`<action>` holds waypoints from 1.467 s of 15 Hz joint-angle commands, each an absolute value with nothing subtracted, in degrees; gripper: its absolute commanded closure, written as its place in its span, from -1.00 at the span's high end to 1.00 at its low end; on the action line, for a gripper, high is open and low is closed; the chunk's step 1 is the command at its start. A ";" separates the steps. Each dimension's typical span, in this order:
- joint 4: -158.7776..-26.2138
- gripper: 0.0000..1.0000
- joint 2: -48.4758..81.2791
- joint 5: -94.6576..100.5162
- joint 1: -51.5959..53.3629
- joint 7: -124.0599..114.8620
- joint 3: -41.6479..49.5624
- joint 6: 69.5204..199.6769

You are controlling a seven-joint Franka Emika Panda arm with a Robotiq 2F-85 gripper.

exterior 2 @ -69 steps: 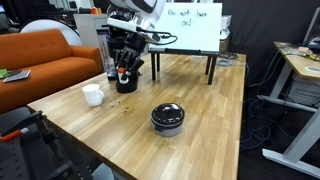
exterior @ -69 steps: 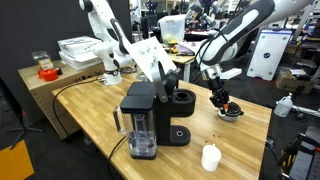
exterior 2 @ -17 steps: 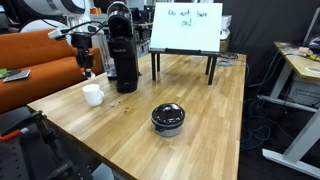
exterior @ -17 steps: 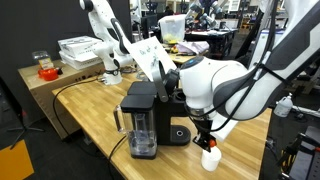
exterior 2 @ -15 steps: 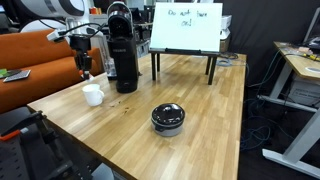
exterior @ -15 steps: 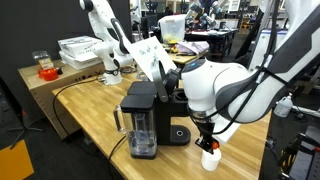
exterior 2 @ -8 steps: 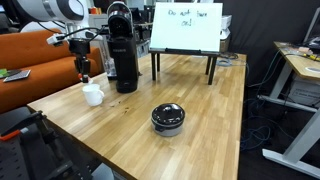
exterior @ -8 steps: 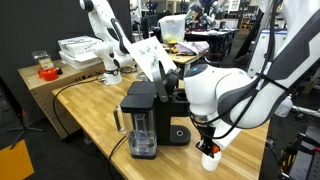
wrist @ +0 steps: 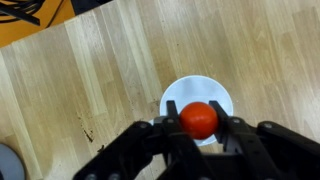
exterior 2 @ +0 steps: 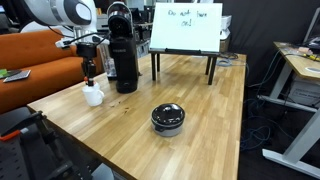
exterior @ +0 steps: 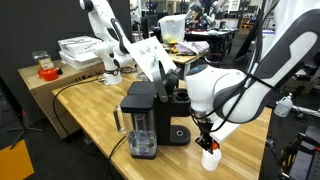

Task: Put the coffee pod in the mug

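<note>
The tool (wrist: pixel 200 130) is clamped on the pod (wrist: pixel 199 117), held directly above the mug (wrist: pixel 180 92) so a release should drop it inside.

In an exterior view the coffee machine (exterior: pixel 150 115) stood near, the table (exterior: pixel 90 118) stretching right. In an exterior view the machine (exterior 2: pixel 124 50) sat far left. Both caught the mug (exterior: pixel 210 158); the wrist view looked straight down on it (wrist: pixel 197 92), close.

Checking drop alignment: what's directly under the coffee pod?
The mug, mouth open upward, seen in the wrist view. The coffee pod and hand hide its centre and lower rim.
</note>
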State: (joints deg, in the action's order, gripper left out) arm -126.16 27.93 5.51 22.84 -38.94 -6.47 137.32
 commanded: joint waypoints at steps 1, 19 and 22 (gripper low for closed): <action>-125.45 -0.24 28.28 3.19 21.24 -36.35 -6.83 137.63; -126.06 0.89 28.75 -5.77 20.27 -30.52 -7.60 138.05; -125.79 0.84 29.00 -4.35 21.39 -32.00 -6.76 137.26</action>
